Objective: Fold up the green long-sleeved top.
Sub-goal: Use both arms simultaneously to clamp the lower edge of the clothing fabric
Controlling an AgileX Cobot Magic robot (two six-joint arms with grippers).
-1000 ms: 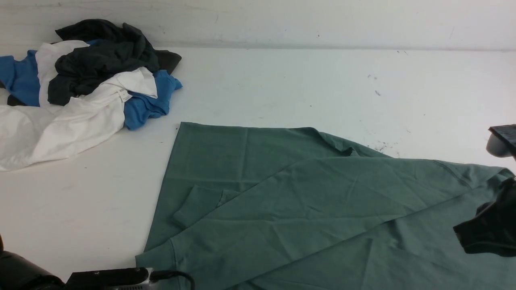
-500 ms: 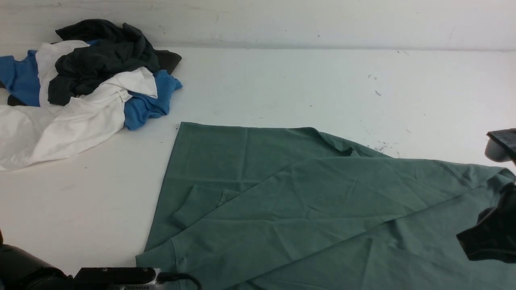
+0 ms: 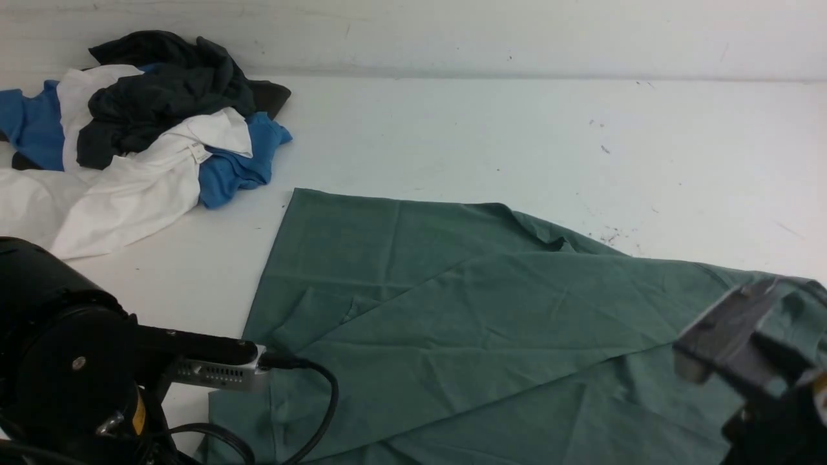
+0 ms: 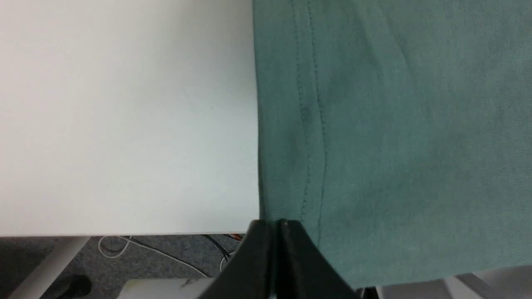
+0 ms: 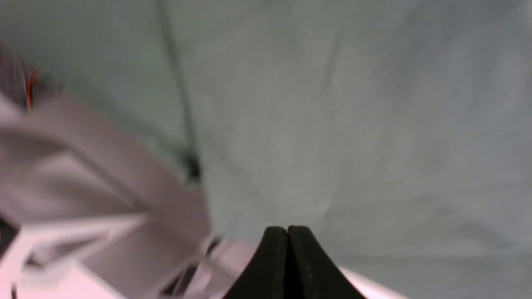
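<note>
1. Two grippers, both pressed shut. My left gripper has its jaws meeting tip to tip at the stitched hem of the green long-sleeved top. A second ago it stood wide, so I judge it is now pinching that hem corner.
2. One right gripper, jaws together as before, with green cloth right at the tips. The picture is blurred, so an empty grip is my judgement, not a certainty.
3. One top, spread flat over the near half of the table, with one sleeve folded in across the body. Its far left edge has crept a little further back since a second ago, and its right corner lies as before.
4. One left arm, now risen into the front view; a lift has begun, and the fold can follow.
5. Left wrist view only: the hem hangs past the table's near edge, with floor cables below.
6. Front view only: a heap of blue, white and black garments at far left, well apart from the top. No jaw tips show there.
</note>
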